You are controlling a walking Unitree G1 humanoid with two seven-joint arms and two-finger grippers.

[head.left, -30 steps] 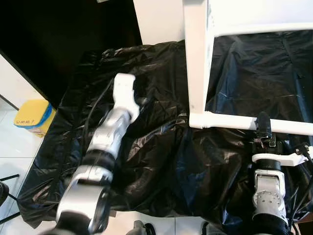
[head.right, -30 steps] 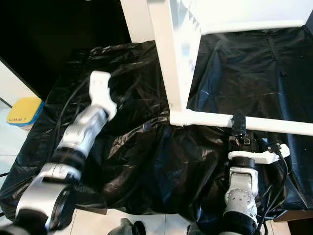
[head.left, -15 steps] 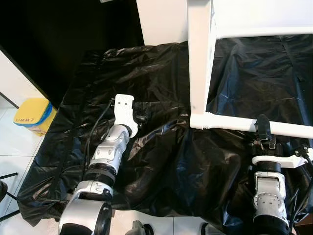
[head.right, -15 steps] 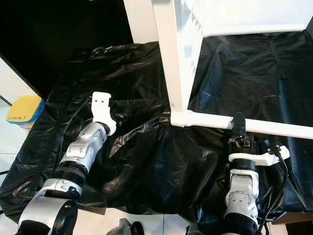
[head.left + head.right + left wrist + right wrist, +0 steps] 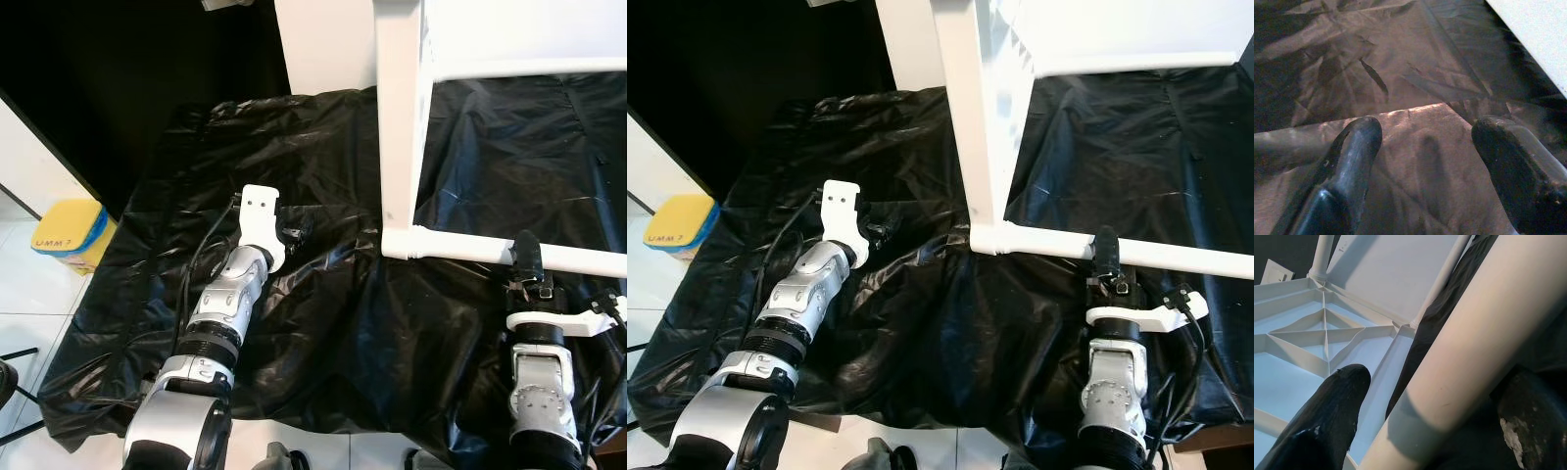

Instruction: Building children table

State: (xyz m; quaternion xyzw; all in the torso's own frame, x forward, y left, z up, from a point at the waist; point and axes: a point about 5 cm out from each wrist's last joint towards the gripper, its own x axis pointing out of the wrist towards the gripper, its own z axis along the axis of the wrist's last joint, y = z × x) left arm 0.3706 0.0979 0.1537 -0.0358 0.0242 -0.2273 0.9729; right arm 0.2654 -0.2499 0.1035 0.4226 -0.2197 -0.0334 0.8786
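The white children's table lies tipped on its side on a black plastic sheet (image 5: 323, 323). Its top's edge (image 5: 400, 108) stands upright, and one round white leg (image 5: 460, 247) runs level just above the sheet. My right gripper (image 5: 527, 257) is open around that table leg from below. In the right wrist view the leg (image 5: 1469, 347) passes between the two black fingers (image 5: 1322, 421), with the ribbed underside of the table (image 5: 1312, 333) behind. My left gripper (image 5: 294, 233) hovers low over the sheet, left of the table. It is open, fingers (image 5: 1352, 161) spread over bare plastic.
A yellow and blue box (image 5: 67, 235) sits on the white tile floor (image 5: 29, 333) at the left. The sheet is crumpled and hangs over the front edge. Behind it on the left is a dark space. A cable (image 5: 612, 308) loops beside my right wrist.
My left arm has come down from a raised reach toward the sheet and drawn nearer to the table. The right gripper has stayed around the leg.
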